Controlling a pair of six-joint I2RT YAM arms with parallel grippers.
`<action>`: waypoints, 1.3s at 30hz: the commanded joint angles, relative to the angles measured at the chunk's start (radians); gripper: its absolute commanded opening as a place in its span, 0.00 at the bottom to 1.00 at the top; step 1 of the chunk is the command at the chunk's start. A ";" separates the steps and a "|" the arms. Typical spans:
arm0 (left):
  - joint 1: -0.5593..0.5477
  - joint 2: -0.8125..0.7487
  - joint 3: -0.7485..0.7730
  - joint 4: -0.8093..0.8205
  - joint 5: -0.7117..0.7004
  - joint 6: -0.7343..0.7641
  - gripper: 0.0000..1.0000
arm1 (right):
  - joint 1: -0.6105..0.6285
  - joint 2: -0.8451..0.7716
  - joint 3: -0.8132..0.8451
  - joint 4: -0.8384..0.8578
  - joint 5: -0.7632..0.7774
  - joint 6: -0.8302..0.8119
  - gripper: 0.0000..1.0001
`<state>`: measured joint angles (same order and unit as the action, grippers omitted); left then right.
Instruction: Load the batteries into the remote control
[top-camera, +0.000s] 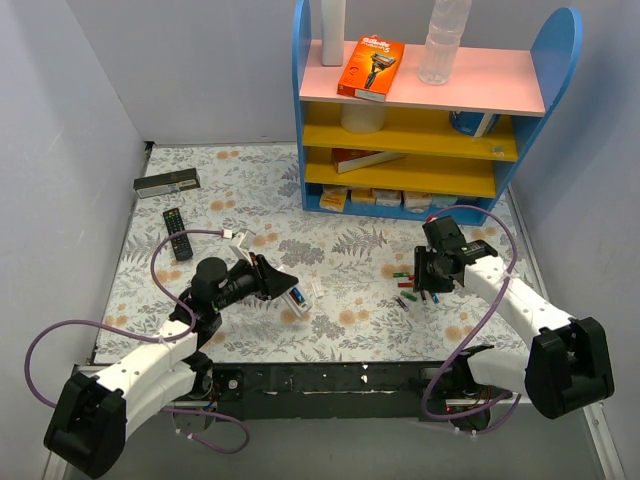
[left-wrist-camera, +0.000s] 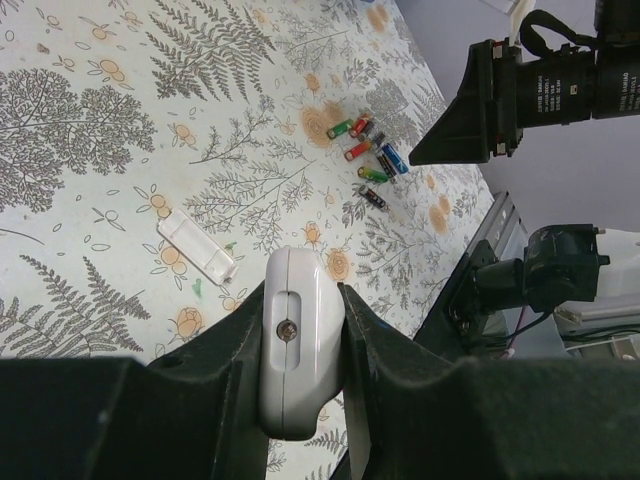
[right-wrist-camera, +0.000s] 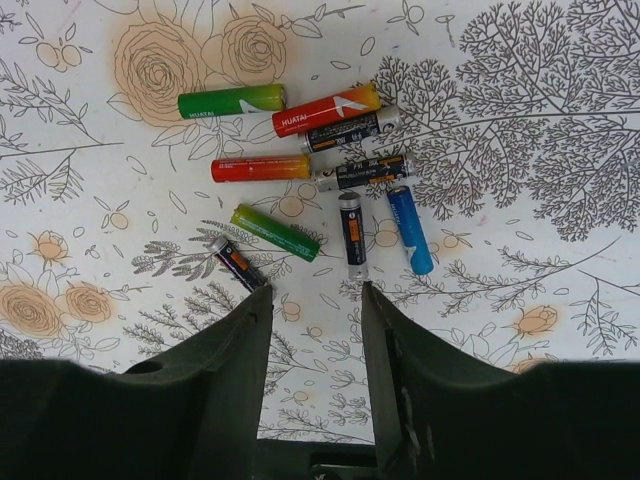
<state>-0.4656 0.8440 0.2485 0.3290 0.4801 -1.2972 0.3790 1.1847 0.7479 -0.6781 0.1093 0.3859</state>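
Left end effector (left-wrist-camera: 300, 296) clamps remote control (left-wrist-camera: 295, 350), apparently hiding its sides.

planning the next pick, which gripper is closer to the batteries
Right. The right gripper hovers right beside the batteries, jaws apart; the left gripper sits well off to their side, clamped on the remote control.

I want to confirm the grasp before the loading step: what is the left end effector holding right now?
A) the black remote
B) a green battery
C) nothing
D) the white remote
D: in the left wrist view the left end effector is clamped on the white remote, while the batteries lie loose on the cloth beyond it.
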 joint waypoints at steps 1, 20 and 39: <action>0.007 -0.026 -0.014 0.053 0.006 0.015 0.00 | -0.017 0.025 0.016 0.026 -0.005 0.008 0.47; 0.004 -0.037 -0.029 0.077 -0.012 0.013 0.00 | -0.160 0.116 -0.005 0.037 0.035 -0.008 0.38; 0.004 -0.045 -0.023 0.061 -0.018 0.018 0.00 | -0.190 0.236 -0.004 0.077 0.041 -0.061 0.18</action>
<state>-0.4656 0.8204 0.2226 0.3767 0.4709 -1.2964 0.2035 1.4162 0.7414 -0.6125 0.1284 0.3298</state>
